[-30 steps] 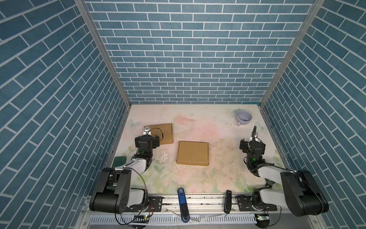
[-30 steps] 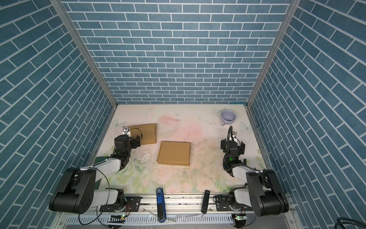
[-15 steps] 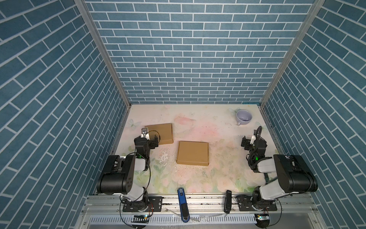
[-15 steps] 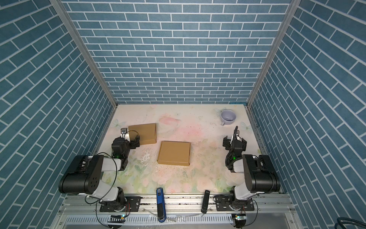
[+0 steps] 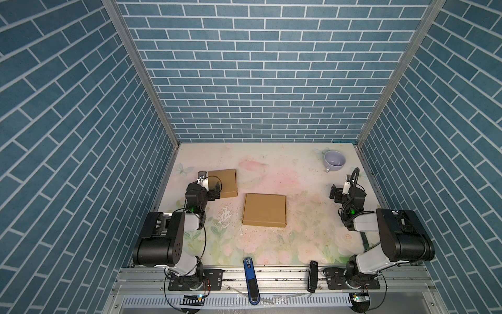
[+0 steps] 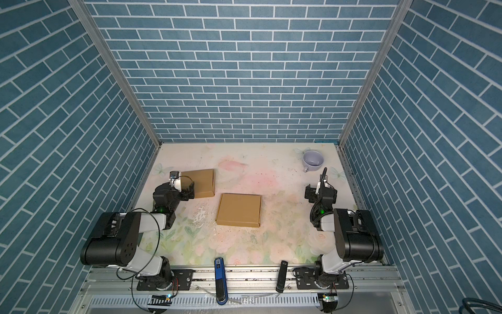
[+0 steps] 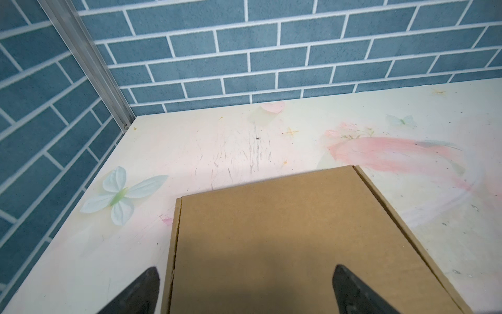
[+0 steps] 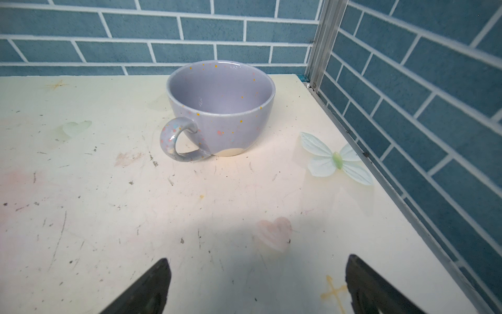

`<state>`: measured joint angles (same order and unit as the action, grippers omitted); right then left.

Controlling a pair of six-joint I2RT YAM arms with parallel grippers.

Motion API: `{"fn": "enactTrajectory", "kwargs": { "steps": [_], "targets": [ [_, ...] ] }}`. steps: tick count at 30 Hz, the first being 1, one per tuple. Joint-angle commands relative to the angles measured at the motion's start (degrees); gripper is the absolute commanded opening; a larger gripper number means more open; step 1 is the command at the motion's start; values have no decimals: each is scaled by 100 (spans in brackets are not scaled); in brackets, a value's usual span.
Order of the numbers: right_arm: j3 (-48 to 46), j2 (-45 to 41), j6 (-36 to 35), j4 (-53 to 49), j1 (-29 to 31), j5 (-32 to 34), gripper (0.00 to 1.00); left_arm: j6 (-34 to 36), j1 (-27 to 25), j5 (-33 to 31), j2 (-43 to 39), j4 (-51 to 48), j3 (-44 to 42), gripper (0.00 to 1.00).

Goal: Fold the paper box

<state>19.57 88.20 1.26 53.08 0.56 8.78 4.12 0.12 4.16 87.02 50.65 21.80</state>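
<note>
Evidently the paper box [image 5: 264, 209] has not stirred over the last second. In both top views it lies shut and flat in the middle of the surface [image 5: 285, 163], on the same spot and at the same slight skew. What has changed is the arms around it. A second ago both had their elbows further back. Now their elbows are a little further forward, with the wrists still reaching ahead. I judge that as a slight move forward. With the box closed, it does not show whether the folding is finished or about to begin.

Neither pincer is at the paper box. The left pincer [image 5: 216, 189] sits to the box's left and a little behind it, jaws spread wide and empty. The right pincer [image 5: 336, 192] is well apart on the opposite side, jaws likewise wide and holding nothing. The box lies between them, nearer the left one.

Just ahead of the left pincer lies a second box [image 5: 225, 182], also shut. In the left wrist view its near end fills most of the gap between the spread fingertips [image 7: 135, 293], though I cannot tell whether they touch the card. Beyond the right pincer, toward the far right corner, a lilac mug [image 5: 334, 160] stands upright and alone.
</note>
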Motion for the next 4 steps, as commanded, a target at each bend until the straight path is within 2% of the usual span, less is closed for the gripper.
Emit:
{"fn": "enactTrajectory", "kwargs": {
  "steps": [1, 4],
  "targets": [
    [104, 2, 41, 15, -29, -66, 99, 102, 6, 119, 60, -150, 44, 100],
    [99, 14, 36, 41, -27, -75, 99, 98, 6, 119, 60, -139, 35, 100]
  ]
}}
